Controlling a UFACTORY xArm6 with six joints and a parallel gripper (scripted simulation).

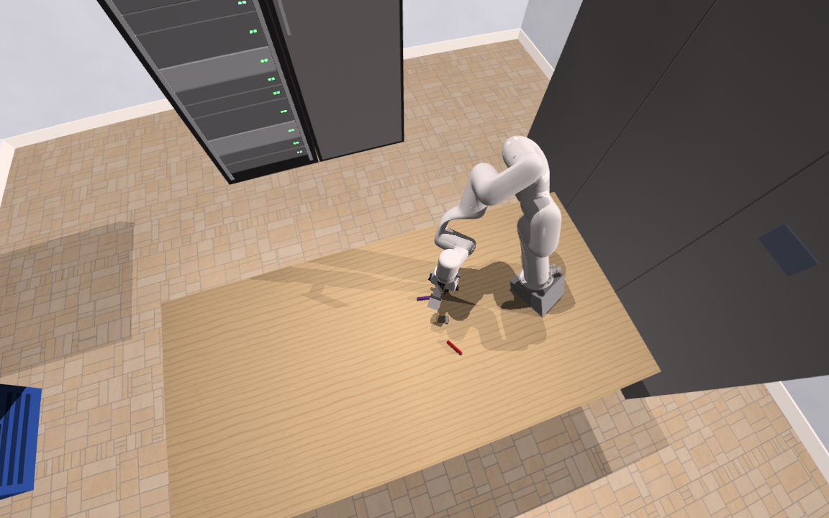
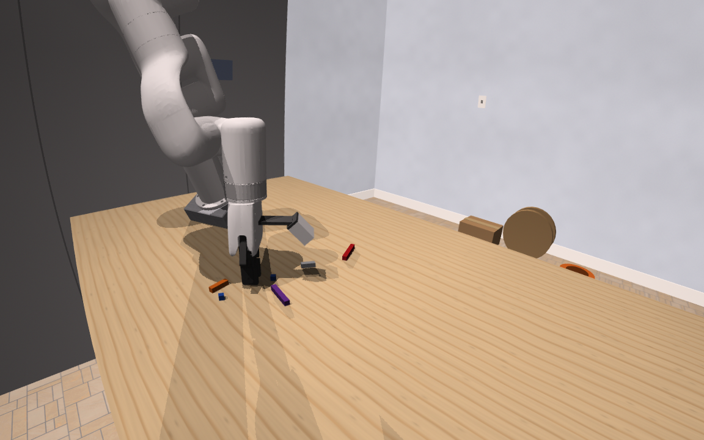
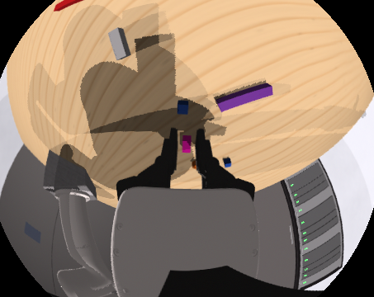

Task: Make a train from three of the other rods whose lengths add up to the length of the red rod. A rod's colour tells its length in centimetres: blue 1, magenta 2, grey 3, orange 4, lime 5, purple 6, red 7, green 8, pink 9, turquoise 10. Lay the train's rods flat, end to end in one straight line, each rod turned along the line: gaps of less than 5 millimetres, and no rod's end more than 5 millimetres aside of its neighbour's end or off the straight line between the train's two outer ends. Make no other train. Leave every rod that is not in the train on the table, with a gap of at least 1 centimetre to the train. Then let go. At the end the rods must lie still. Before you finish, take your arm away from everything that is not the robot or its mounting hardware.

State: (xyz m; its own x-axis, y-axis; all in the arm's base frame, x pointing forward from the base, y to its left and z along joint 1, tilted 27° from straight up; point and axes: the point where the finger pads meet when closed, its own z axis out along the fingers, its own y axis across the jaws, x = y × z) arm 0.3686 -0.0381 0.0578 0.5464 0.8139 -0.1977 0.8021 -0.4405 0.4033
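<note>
No train yet, folks: the rods I can make out are scattered on the wood-grain tabletop (image 1: 275,399) (image 2: 453,339) (image 3: 302,45). The hand (image 1: 442,291) (image 2: 250,282) (image 3: 187,137) is partly open, gripping nothing, with the stubby magenta rod (image 3: 187,146) between its black fingers. I'd go magenta, the longer orange rod (image 2: 218,285) (image 3: 194,164) and one cube-like blue rod (image 2: 273,277) (image 3: 182,107) to match the glossy-looking red rod (image 1: 454,347) (image 2: 348,251) (image 3: 68,5). Still left: lining up, letting go, backing off.

Server room or lab: rack (image 1: 216,140) (image 3: 295,231), green lights.
</note>
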